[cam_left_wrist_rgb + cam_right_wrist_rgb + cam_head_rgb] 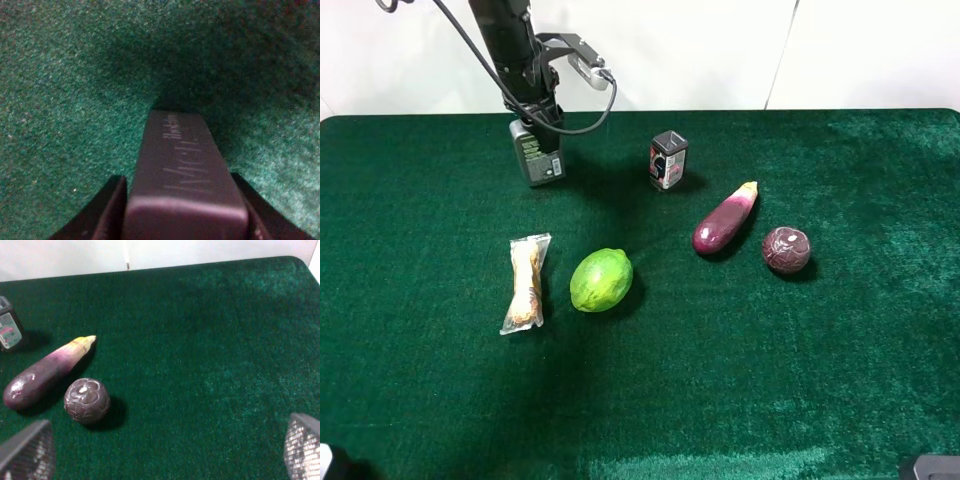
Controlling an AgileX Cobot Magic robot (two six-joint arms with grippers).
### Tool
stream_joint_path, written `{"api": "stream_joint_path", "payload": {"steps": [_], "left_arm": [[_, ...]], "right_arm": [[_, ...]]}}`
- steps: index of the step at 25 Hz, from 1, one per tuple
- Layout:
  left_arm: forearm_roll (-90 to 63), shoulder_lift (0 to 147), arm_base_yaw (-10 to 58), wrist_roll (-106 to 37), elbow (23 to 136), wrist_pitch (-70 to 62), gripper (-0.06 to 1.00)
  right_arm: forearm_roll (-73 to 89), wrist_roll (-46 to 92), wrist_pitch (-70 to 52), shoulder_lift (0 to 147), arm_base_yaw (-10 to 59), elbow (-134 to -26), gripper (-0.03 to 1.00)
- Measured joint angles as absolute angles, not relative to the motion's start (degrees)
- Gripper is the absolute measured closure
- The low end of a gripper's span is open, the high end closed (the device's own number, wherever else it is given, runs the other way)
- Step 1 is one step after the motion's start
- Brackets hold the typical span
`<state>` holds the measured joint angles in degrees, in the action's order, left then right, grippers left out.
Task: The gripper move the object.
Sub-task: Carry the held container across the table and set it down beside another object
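Note:
The object, a flat grey bottle (pixel 539 156) with a dark green-and-white label, stands at the back left of the green cloth. My left gripper (pixel 534 118) comes down on it from above and is shut on its top. In the left wrist view the bottle (pixel 182 175) fills the gap between the two dark fingers (pixel 107 212). Its far end is at the cloth; I cannot tell whether it touches. My right gripper (pixel 165 455) is open and empty, held well above the table top.
A small black can (pixel 668 160) stands right of the bottle. An eggplant (pixel 725 220) and a purple ball (pixel 786 250) lie at the right. A green fruit (pixel 601 280) and a wrapped snack (pixel 526 283) lie in front of the bottle.

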<state>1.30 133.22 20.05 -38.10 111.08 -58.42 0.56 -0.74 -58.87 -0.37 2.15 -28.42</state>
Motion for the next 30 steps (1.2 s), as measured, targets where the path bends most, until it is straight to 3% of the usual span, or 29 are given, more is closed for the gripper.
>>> {"api": "stream_joint_path", "payload": {"steps": [8,18,30], "left_arm": [[1.72,132.9,20.05,-36.97,117.78,-65.99,0.51],[1.57,128.13,20.85,-35.17,119.31,-66.43,0.51],[1.7,122.03,26.91,-28.89,119.43,-66.53,0.51]], "right_arm": [[0.56,-0.74,-58.87,-0.37,2.15,-28.42,0.27],[0.56,-0.74,-58.87,-0.37,2.15,-28.42,0.27],[0.6,-0.74,-58.87,-0.37,2.15,-28.42,0.27]]}}
